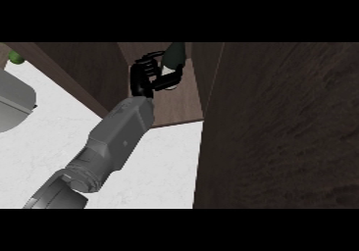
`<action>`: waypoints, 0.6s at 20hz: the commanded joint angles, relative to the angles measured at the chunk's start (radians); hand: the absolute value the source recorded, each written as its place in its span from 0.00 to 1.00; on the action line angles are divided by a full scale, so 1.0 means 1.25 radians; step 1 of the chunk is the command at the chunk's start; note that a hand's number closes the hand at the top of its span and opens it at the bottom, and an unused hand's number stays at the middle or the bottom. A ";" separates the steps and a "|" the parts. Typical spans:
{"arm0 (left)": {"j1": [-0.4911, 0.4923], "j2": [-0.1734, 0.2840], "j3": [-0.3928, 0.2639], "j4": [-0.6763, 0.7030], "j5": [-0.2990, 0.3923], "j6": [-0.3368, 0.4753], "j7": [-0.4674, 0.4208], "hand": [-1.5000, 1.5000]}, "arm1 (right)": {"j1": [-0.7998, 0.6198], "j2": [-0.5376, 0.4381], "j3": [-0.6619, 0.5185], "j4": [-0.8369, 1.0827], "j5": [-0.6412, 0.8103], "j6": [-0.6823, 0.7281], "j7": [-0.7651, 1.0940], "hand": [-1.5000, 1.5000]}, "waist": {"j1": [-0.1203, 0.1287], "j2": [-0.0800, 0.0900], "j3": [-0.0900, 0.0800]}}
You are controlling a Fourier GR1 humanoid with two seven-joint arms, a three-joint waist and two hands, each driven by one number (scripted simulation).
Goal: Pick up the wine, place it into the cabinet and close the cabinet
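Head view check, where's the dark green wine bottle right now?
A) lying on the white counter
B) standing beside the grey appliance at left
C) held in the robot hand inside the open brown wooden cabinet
C: the robot hand curls round the dark green wine bottle, inside the brown wooden cabinet.

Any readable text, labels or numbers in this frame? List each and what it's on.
None readable. The wine bottle in the hand shows no legible label. The cabinet door and the counter carry no markings. The grey object at left is plain.
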 commanded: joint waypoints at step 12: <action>-0.031 0.051 -0.103 0.080 -0.119 0.134 0.007 1.00 | 0.004 -0.008 -0.017 -0.010 -0.025 0.018 -0.008 0.00 | 0.001 0.008 0.002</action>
